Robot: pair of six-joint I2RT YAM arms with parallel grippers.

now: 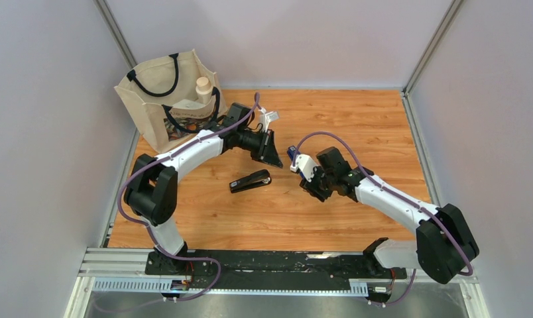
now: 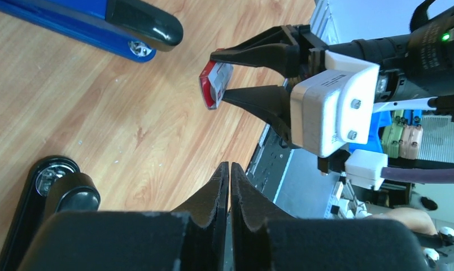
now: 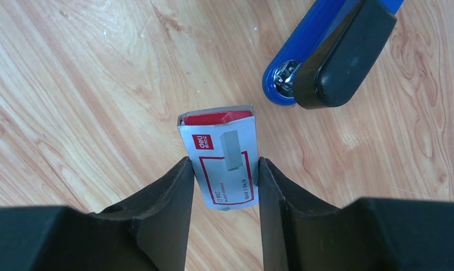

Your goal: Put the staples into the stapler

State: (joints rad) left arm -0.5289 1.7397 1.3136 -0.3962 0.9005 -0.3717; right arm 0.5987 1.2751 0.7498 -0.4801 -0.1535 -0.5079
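Fingers of the right gripper (image 3: 223,180) are clamped on the two long sides of the staples (image 3: 222,161), a small white box with red print, held above the wooden surface (image 1: 356,126). Its far end stands open, showing a red inner tray. Fingers of the left gripper (image 2: 230,189) are pressed almost together, holding nothing, and hover over the surface left of the box. The blue stapler (image 3: 332,53) with its black top strip lies on the wood just beyond and to the right of the box in the right wrist view, not touching it. A black stapler (image 1: 250,181) lies near the middle of the surface. A cream tote bag (image 1: 168,103) with dark handles stands at the far left corner.
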